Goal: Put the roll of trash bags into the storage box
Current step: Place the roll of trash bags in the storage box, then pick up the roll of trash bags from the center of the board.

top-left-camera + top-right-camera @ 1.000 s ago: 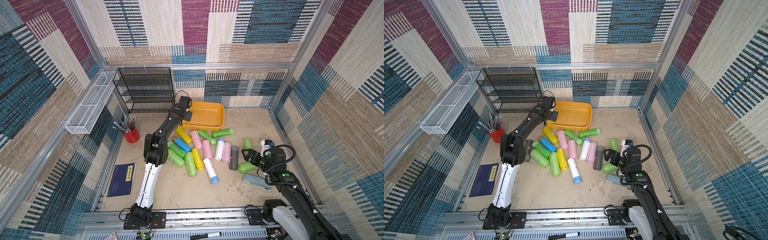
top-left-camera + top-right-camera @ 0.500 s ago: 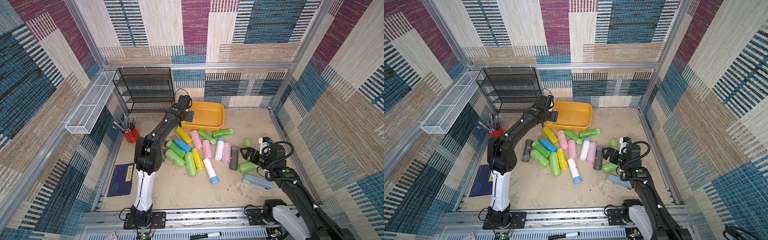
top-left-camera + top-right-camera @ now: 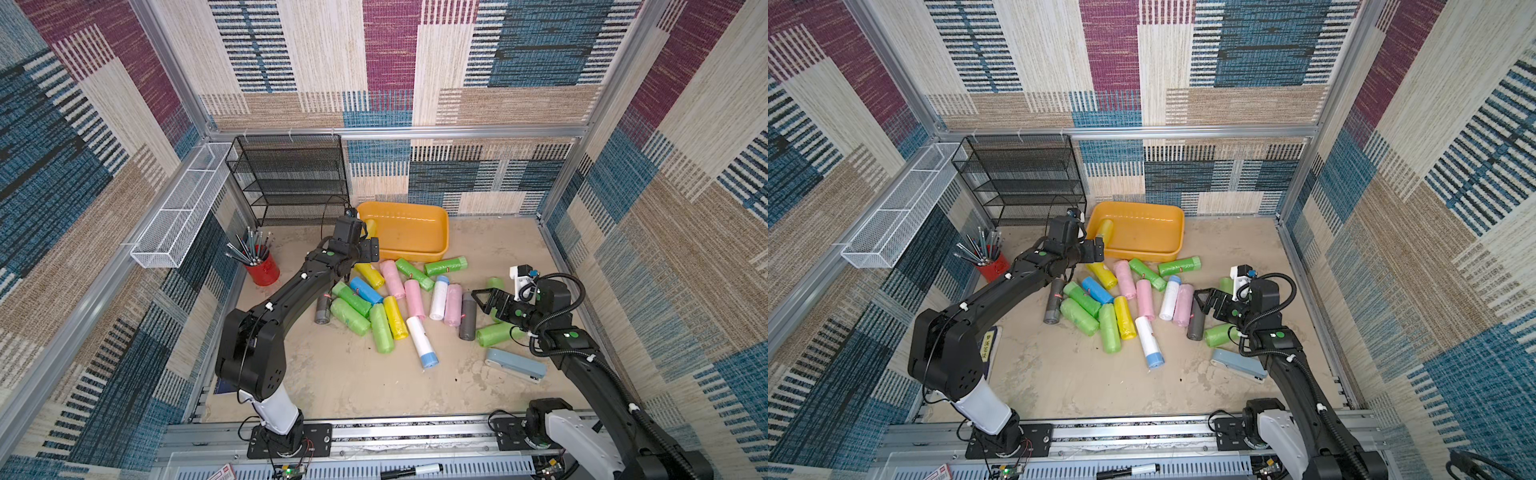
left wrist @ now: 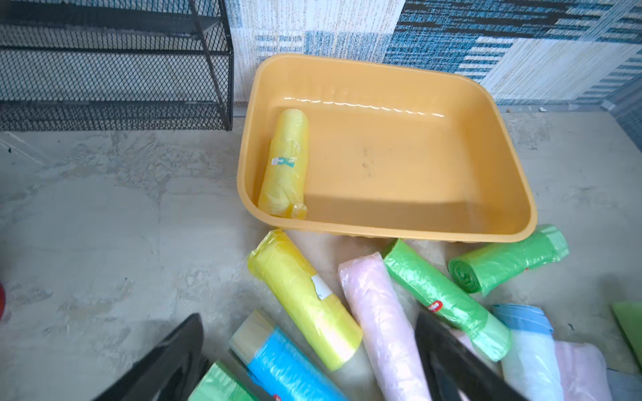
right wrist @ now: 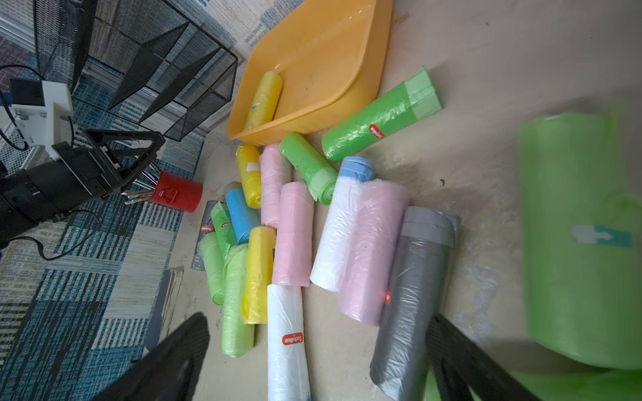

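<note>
- Roll (image 4: 285, 163) is lying inside the box (image 4: 399, 166), along its wall.
- Left gripper (image 3: 369, 250) is hovering open beside the box, the roll needing no hold.
- Right gripper (image 3: 486, 303) is idling open and empty, well apart from the box.

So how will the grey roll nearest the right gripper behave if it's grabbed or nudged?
The grey roll is a cylinder lying on its side, so a sideways nudge would probably roll it, though the pink roll beside it may block one way. Its crinkled plastic wrap looks soft and likely slippery.
</note>
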Tool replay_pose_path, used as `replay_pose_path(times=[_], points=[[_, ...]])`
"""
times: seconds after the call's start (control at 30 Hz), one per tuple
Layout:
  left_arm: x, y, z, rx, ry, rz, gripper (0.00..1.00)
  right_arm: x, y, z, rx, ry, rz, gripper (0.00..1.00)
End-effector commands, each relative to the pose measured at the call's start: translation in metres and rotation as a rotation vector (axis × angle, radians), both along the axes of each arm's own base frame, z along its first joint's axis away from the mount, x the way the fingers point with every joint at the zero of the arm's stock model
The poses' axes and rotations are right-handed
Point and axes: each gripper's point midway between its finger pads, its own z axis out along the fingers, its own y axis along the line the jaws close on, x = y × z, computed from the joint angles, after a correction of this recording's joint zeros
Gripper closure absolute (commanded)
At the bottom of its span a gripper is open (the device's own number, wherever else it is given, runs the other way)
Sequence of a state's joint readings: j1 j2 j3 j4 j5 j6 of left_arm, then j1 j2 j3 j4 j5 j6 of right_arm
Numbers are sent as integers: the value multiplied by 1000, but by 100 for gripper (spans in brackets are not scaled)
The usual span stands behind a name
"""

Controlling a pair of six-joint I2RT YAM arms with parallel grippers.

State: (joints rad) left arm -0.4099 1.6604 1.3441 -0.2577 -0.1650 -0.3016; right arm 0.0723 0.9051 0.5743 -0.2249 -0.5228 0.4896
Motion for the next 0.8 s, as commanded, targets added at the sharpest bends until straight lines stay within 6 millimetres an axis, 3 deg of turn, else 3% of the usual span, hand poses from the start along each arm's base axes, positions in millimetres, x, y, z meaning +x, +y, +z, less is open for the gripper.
replay_pose_path(times=[0.0, 0.4, 0.57, 0.77], points=[[-10, -5, 10, -98, -20, -1, 2, 7, 8, 9, 7, -28, 17, 1], [-46, 9, -25, -134, 64, 35, 1, 11, 37, 2, -20, 29, 83, 1], [-75, 11, -19, -191, -23, -26, 2, 7, 50, -1, -29, 57, 103, 1], [-101, 24, -20, -209, 6, 1, 1, 1, 60, -13, -40, 110, 113, 1]])
